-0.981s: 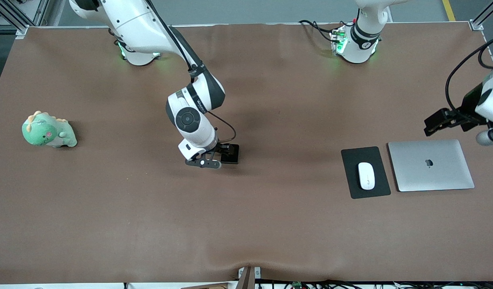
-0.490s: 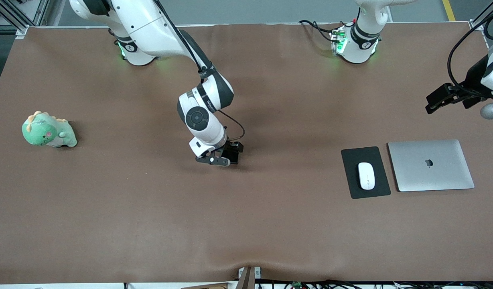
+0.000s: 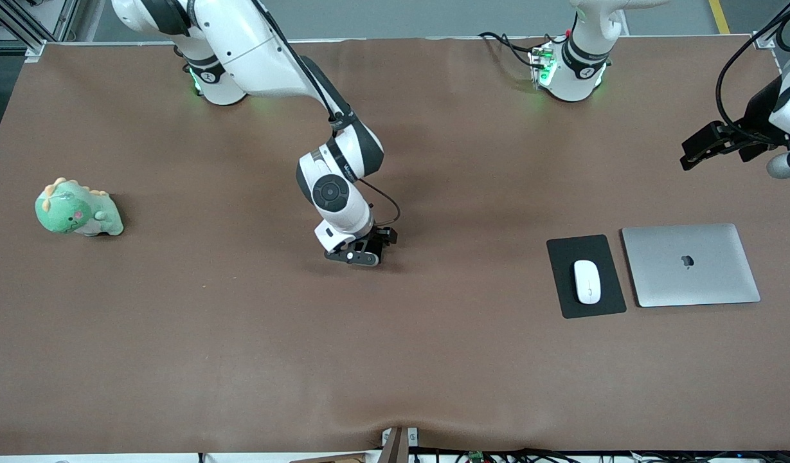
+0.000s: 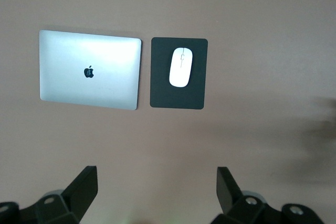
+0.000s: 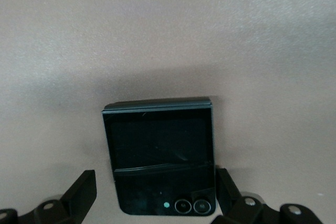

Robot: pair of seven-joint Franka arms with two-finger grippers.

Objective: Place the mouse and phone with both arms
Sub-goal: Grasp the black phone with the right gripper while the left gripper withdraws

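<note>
The right gripper (image 3: 362,252) hangs low with the phone (image 5: 160,153) between its open fingers. Bare table (image 3: 240,334) lies all around it. The plush dinosaur (image 3: 78,208) sits well apart. Mouse (image 3: 587,281), dark mat (image 3: 565,302) and laptop (image 3: 690,264) crowd the left arm's end, with the left gripper (image 3: 700,149) open above.

Brown tabletop (image 3: 240,334) carries a green plush (image 3: 77,209), phone (image 5: 160,156), dark mat (image 3: 585,247) and closed laptop (image 3: 690,264).
</note>
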